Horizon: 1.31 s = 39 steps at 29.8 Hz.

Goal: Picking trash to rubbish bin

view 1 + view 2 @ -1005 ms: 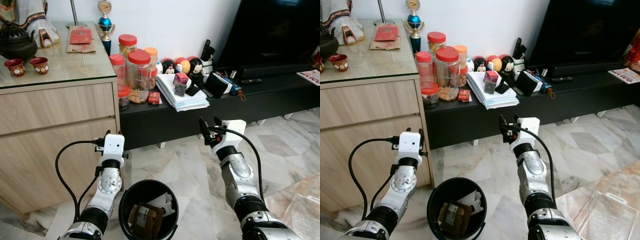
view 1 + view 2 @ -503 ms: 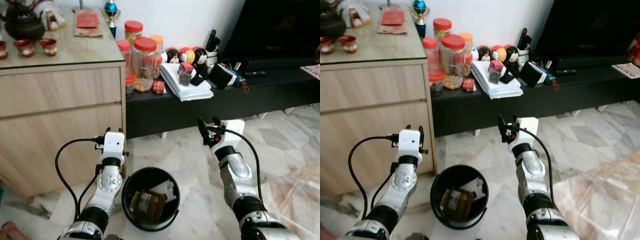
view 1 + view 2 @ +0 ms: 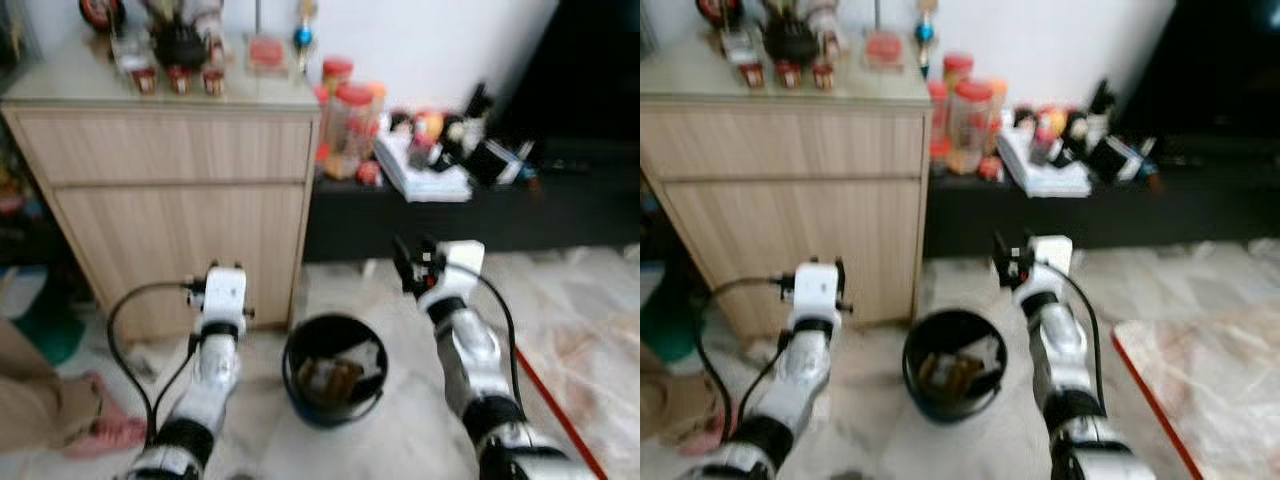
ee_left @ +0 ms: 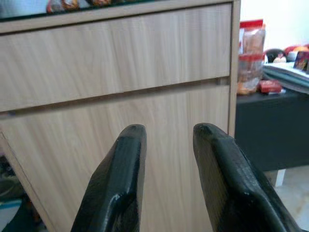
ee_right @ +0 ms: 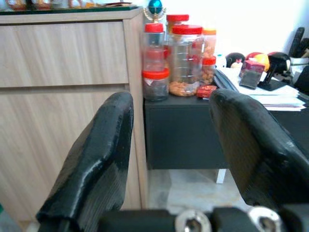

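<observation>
The bin (image 3: 334, 371) stands upright on the floor between our arms, mouth up, with trash (image 3: 328, 378) inside. It now sits farther from us than a second ago; we are probably backing off. Left gripper (image 4: 166, 145) and right gripper (image 5: 174, 121) hang released, empty.

The left gripper (image 4: 166, 140), its black fingers (image 4: 120, 183) parted and empty, is facing a light wooden drawer cabinet (image 4: 116, 63).
</observation>
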### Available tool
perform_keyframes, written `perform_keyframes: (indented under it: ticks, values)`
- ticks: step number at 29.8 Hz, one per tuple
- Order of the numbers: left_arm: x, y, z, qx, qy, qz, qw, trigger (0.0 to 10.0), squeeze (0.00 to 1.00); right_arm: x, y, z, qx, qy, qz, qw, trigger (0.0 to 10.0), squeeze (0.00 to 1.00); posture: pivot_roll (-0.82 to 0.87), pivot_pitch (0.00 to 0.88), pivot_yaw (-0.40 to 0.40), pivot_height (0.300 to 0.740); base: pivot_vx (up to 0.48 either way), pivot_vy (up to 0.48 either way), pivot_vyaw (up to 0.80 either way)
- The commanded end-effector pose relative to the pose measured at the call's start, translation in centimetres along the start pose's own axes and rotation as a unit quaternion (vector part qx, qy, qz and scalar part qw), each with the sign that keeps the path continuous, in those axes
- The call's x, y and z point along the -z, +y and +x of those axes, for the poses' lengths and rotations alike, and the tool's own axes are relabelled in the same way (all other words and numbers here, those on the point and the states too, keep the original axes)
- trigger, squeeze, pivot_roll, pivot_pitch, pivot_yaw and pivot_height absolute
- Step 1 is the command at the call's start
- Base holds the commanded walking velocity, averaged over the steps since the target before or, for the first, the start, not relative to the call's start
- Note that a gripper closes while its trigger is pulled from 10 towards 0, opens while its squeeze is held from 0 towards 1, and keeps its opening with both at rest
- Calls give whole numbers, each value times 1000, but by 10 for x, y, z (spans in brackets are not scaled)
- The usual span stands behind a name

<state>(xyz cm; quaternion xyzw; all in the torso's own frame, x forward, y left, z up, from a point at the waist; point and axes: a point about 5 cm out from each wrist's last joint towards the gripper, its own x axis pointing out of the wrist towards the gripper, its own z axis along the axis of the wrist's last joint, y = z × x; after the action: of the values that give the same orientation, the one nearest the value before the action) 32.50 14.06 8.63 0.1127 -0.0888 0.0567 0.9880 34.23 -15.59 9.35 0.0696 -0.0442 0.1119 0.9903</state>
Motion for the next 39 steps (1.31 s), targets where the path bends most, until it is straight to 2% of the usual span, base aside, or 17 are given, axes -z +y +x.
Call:
perform_keyframes:
  ticks: [1,11,39]
  values:
    - [1,-5,-2,5,4,-6,1000,10000,0,-1,-4,-1,5,-2,-2,1000,10000,0,182,0,-149,740,-270,0,0]
    - [2,-5,-3,5,8,-7,1000,10000,0,0,-4,-1,3,2,-2,1000,10000,0,181,0,-153,740,-267,0,0]
    - [-1,-2,1,-3,2,-5,1000,10000,0,0,-1,2,-6,9,-2,1000,10000,0,186,0,-154,740,0,0,0]
